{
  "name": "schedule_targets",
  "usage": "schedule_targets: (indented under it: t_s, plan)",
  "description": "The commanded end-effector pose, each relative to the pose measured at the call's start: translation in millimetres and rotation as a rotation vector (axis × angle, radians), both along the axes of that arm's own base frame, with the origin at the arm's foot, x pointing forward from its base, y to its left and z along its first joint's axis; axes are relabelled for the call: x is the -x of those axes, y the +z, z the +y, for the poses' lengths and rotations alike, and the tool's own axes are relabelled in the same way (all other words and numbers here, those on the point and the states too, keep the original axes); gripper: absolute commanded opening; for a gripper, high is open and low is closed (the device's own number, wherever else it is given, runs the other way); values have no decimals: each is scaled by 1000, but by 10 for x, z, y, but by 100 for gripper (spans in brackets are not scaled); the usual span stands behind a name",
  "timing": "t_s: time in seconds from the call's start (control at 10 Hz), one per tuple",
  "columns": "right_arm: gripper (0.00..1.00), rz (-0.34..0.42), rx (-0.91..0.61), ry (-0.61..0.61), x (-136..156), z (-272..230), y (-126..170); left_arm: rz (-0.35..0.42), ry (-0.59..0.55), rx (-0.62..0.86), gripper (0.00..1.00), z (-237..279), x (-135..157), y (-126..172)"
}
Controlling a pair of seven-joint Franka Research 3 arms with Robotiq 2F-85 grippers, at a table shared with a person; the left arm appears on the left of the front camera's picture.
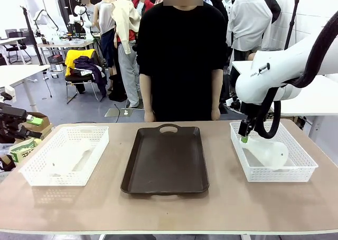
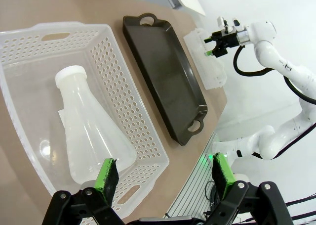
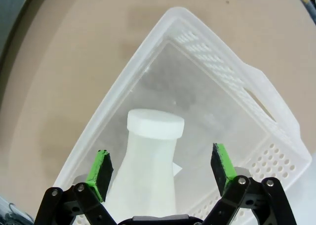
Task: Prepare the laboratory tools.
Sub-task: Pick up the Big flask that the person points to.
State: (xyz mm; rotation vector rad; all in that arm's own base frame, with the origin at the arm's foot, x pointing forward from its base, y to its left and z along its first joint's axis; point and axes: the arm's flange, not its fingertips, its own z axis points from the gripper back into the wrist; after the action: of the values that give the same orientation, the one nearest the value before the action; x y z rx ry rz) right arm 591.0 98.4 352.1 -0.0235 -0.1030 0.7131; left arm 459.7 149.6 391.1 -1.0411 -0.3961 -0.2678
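Observation:
One frosted white flask (image 1: 73, 157) lies on its side in the left lattice basket (image 1: 37, 166). In the left wrist view this flask (image 2: 91, 128) points its neck away, and my left gripper (image 2: 164, 169) hangs open beyond the basket's outer side. The second flask (image 1: 270, 152) lies in the right basket (image 1: 301, 161). My right gripper (image 1: 245, 136) hovers open just above that basket's left end. In the right wrist view its green pads (image 3: 101, 169) straddle this flask (image 3: 154, 136) from above without touching it.
A dark brown tray (image 1: 166, 161) with handles lies between the baskets. A person in black stands at the far edge behind it, arms at the sides. Cardboard boxes (image 1: 31, 125) sit off the table's left end.

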Motion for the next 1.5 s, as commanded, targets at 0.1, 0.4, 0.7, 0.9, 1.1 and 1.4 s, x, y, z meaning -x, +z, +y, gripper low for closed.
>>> schedule_targets:
  t_s: [0.1,0.4,0.7,0.9,1.1,1.4]
  plan:
    - [100,43,0,-21,-133,21,-125,-1,-3,-6,100,15,9,14]
    - [100,51,16,-16,-143,31,-224,-1,-3,-6,100,15,9,14]
    - [84,56,20,-16,-125,27,-281,-1,-3,-6,100,15,9,14]
    - [51,69,24,-26,-126,12,-327,-1,-3,-6,100,15,9,14]
    - [17,77,23,-35,-137,-14,-363,-1,-3,-6,100,15,9,14]
    - [0,97,20,-53,-129,-74,-412,-1,-3,-6,100,15,9,14]
